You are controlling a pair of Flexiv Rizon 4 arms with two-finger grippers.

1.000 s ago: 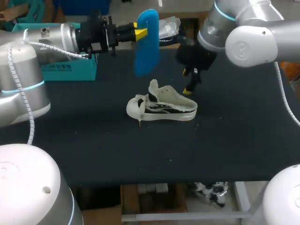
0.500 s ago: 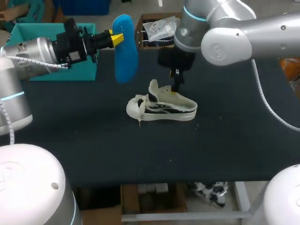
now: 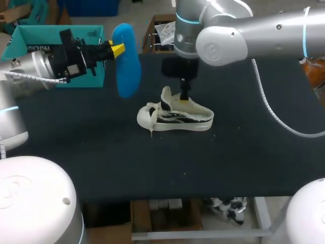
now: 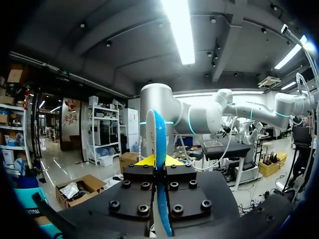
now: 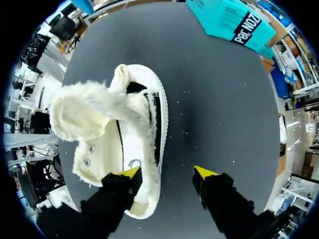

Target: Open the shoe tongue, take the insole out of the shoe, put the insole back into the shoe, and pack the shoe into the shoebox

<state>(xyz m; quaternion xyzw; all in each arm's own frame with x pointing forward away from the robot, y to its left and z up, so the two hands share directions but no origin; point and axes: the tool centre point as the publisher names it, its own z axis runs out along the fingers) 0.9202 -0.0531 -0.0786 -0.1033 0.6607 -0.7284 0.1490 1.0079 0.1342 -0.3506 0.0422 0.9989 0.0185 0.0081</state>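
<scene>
Above the tabletop's [image 3: 254, 152] far edge, left of centre, the left gripper [image 3: 117, 50] had its jaws clamped on the insole [image 3: 127, 63], hanging upright, well apart from the shoe [image 3: 175, 116] at mid-tabletop, toe toward the left edge, with the right gripper [image 5: 168, 173] jaws spread, empty, astride its side wall.

Head view, mid-frame, on the table [image 3: 254, 152]: shoe [image 3: 175, 116], toe to the left, heel to the right, tongue standing up. Directly above its opening: right gripper [image 3: 184, 94], its arm entering from the upper right. Up and left of the shoe, raised clear of the table: insole [image 3: 126, 61], on end, clamped in the left gripper [image 3: 118, 50]. Upper-left corner, behind that arm: shoebox [image 3: 56, 51]. Right wrist view: one fingertip [image 5: 130, 173] over the shoe's rim, the other over bare table beside it, jaws apart.
</scene>
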